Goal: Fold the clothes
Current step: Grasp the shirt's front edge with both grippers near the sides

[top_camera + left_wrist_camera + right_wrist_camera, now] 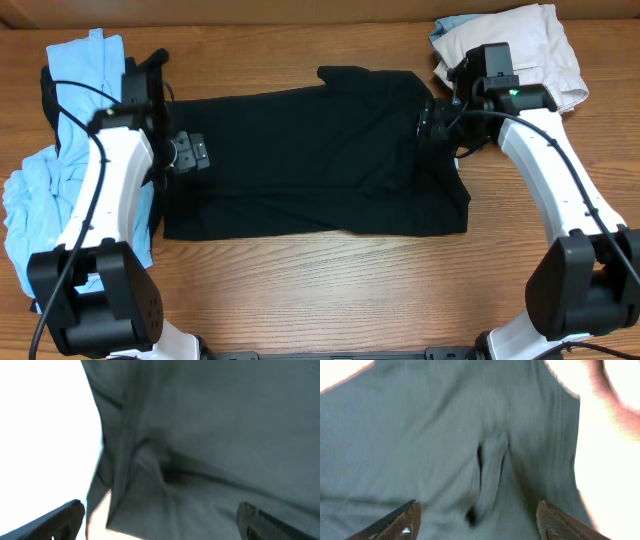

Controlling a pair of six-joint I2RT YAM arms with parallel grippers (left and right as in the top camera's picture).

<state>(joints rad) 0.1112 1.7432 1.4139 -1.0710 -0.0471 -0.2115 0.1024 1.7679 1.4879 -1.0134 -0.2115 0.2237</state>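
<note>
Black T-shirt (320, 160): we judge it soft, limp, light.
Hold: its side edges.
Left gripper (190, 152), right gripper (432, 118): both spread.

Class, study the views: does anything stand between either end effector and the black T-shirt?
Nothing visible does. The left end effector and right end effector sit open at opposite edges of the black T-shirt, with only its fabric before them.
</note>
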